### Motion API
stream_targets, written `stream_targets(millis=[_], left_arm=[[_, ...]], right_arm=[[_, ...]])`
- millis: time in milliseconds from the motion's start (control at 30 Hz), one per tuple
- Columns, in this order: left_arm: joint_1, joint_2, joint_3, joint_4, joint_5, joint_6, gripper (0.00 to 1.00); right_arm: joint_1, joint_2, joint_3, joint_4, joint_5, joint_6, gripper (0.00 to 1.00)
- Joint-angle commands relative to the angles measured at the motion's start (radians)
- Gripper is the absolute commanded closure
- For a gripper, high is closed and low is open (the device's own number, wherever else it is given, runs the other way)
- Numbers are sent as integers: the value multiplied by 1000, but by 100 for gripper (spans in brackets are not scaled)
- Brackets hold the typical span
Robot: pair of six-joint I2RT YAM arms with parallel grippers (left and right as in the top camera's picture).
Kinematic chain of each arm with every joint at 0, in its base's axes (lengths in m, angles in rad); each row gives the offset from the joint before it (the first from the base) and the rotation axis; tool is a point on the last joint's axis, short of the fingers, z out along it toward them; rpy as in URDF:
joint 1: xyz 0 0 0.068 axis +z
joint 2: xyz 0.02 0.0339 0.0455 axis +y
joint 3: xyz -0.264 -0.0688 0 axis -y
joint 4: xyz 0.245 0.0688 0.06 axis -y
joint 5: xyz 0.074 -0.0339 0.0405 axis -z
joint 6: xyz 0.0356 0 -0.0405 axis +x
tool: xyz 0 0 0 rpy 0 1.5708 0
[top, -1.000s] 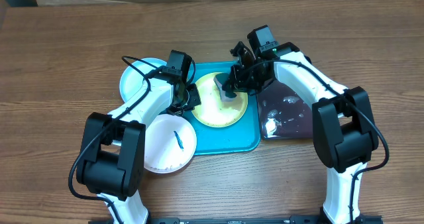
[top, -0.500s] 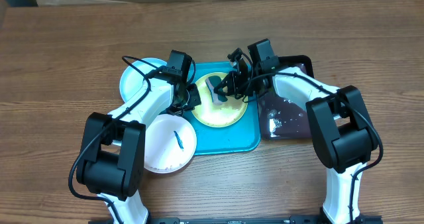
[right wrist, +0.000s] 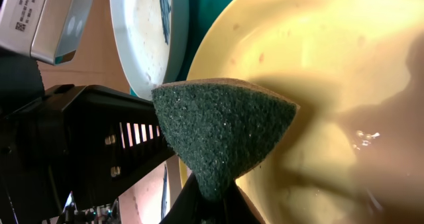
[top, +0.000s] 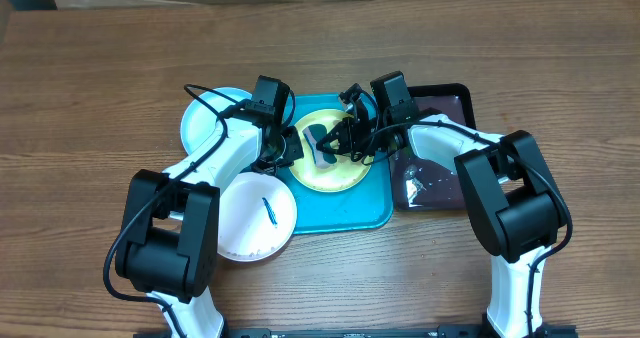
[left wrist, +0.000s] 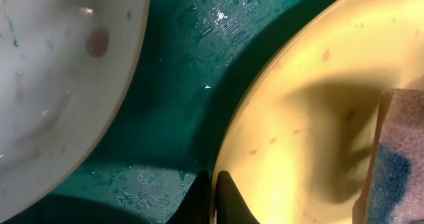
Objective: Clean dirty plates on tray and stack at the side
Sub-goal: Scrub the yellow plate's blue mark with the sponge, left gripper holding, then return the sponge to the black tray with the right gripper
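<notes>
The right gripper point(right wrist: 211, 196) is clamped on a green scouring sponge point(right wrist: 218, 128), which is pressed onto the yellow-green plate point(top: 340, 173). The left gripper point(left wrist: 212, 185) is pinched together on that plate's left rim and appears to steady it. The plate lies on the turquoise tray point(top: 350, 213). The white plate point(top: 245, 228), with a teal smear, overlaps the tray's near-left corner, and the light blue plate point(top: 205, 123) sits at its far left. A black tray point(top: 445, 108) is on the right. The plates look light, stiff and slippery when wet, so the raised rim is probably the best place to grip. A white sticker point(right wrist: 26, 15) on the housing has print too small to read.
</notes>
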Motion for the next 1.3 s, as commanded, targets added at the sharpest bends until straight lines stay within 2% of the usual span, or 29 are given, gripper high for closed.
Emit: stream_targets(millis=[0,567,967,1167,1267], left_arm=[[9,26,-5,-6,-33,2,96],[9,26,-6,-8,-33,5,96],[9,26,-6,-8,-33,5,96],[9,26,-6,-7,-33,5,96],[9,26,-6,-8,-33,5,96]], right_arm=[[13,-37,-2,8,9,12,96],[34,-34,-3,-58,222,-5,96],[-89,-117,1,-78,216,-8,96],[-121,-193,1,-82,52,-24,96],[-134,-257,1,-135,37,-63,96]])
